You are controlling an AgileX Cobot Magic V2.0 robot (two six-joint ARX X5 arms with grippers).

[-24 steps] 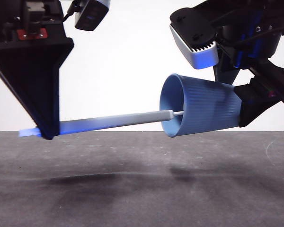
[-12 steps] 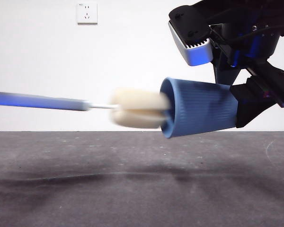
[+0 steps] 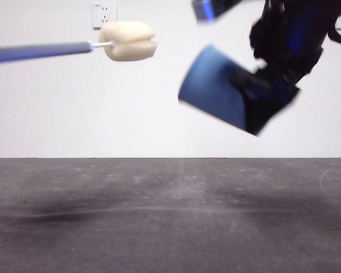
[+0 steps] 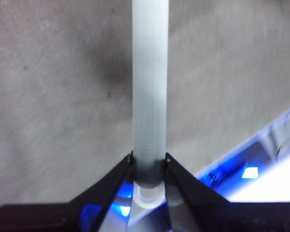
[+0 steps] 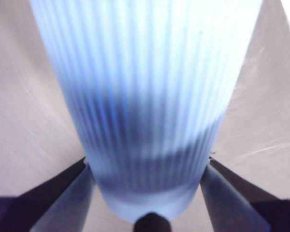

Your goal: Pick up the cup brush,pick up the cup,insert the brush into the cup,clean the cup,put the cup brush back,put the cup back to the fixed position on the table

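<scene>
The right gripper [image 3: 260, 108] comes down from the upper right of the front view as a dark, blurred mass, its two jaws clamped on the base end of the cup [image 3: 216, 94], which it holds in the air well above the table [image 3: 170, 227]. The cup is tilted, its open mouth turned toward the upper left of the frame and its base lower at the right; what lies inside cannot be seen. In the right wrist view the ribbed blue wall of the cup [image 5: 150, 106] fills the space between the jaws, which press on both sides near the base. The left gripper [image 4: 149, 162] has its jaws closed tight on the grey handle of the cup brush [image 4: 150, 87]. In the front view the cup brush [image 3: 128, 41] enters from the left edge in the upper left, handle nearly level, its cream sponge head outside the cup and apart from the rim, higher than the mouth.
</scene>
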